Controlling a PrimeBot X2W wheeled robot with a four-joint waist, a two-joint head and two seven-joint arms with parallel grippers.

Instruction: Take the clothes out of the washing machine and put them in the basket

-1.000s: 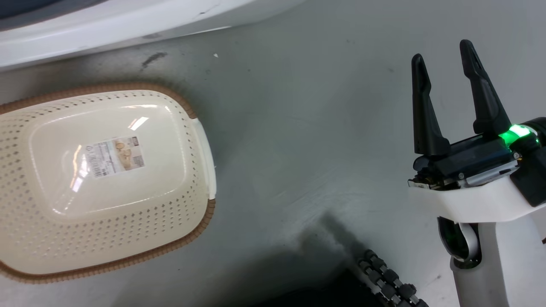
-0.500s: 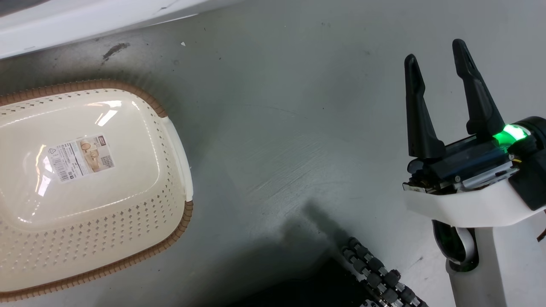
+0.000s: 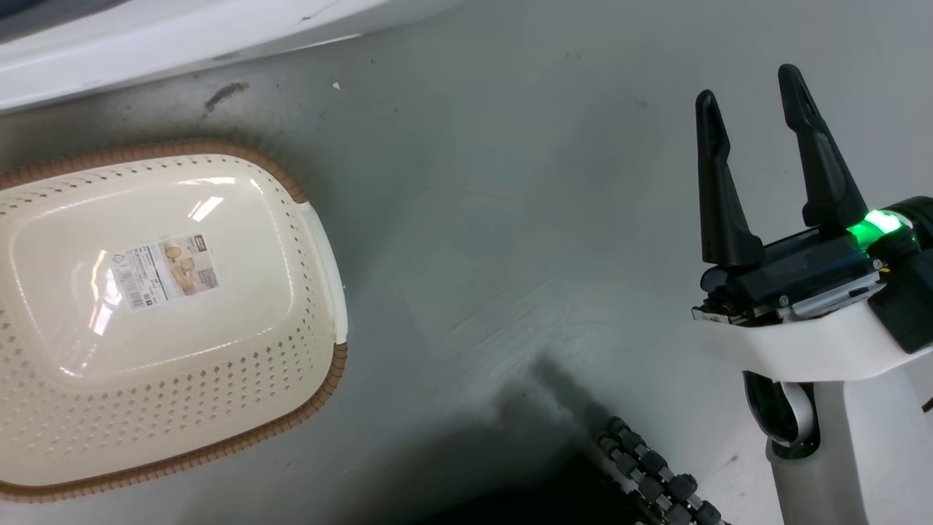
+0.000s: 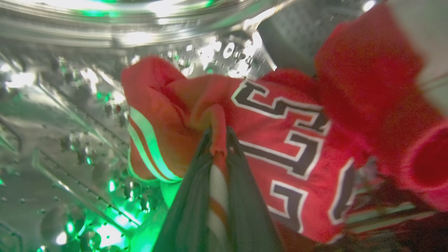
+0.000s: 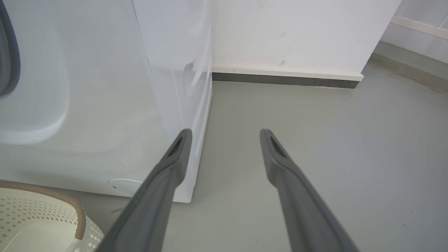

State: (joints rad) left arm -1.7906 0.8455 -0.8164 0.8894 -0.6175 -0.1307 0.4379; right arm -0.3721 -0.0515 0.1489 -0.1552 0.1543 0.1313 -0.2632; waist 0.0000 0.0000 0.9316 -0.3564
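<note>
Our left gripper (image 4: 218,134) has its jaws pinched on the clothes (image 4: 280,140) inside the washing machine (image 4: 52,105); our right gripper (image 3: 751,91) hangs, jaws apart, above the floor (image 3: 474,219), across from the basket (image 3: 321,394).

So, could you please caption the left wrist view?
Left tool pinching a fold of red clothes inside the washing machine.

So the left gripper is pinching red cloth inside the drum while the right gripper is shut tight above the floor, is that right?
Not quite. The right gripper is open, its fingers apart above the floor, as the head view shows. The left gripper does pinch red cloth inside the drum.
</note>
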